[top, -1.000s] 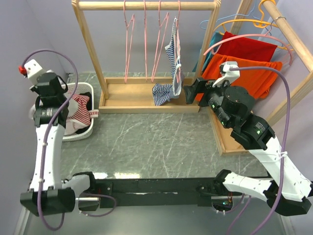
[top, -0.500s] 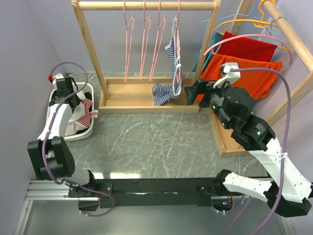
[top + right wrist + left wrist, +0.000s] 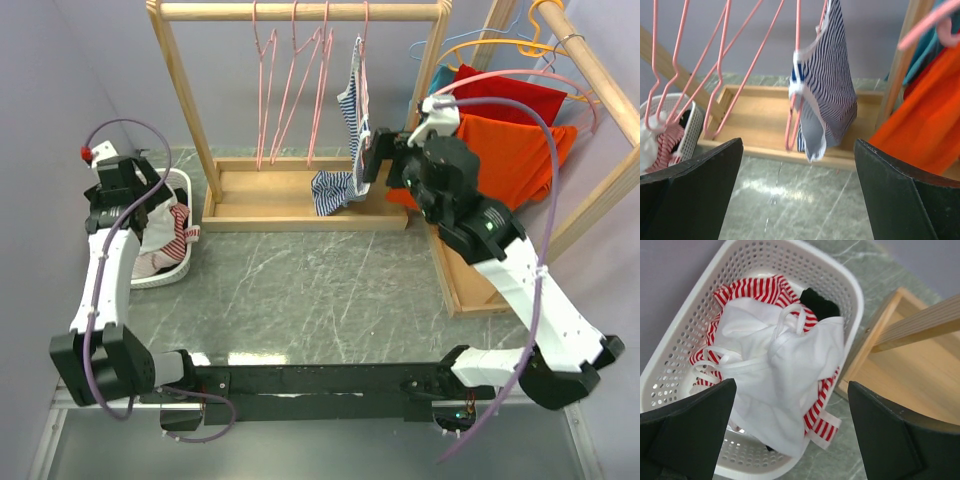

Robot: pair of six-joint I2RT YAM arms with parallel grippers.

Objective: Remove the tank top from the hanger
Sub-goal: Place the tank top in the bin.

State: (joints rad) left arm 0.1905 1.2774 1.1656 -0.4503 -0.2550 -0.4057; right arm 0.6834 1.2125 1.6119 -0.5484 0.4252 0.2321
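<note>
A navy-and-white striped tank top hangs on a pink hanger at the right end of the wooden rack. Its lower end hangs free above the rack's base. My right gripper is open just right of the garment, level with its middle, and nothing is between the fingers. My left gripper hovers open above the white basket. The basket holds a white garment and a red-striped one.
Three empty pink hangers hang on the rack's rail. The rack stands on a wooden base tray. A second rack at the right carries orange and red garments behind my right arm. The basket sits against the left wall.
My right gripper has moved forward, beside the hanging tank top. My left arm has shifted over the basket, and its jaws are now wide apart. The empty hangers swing.
</note>
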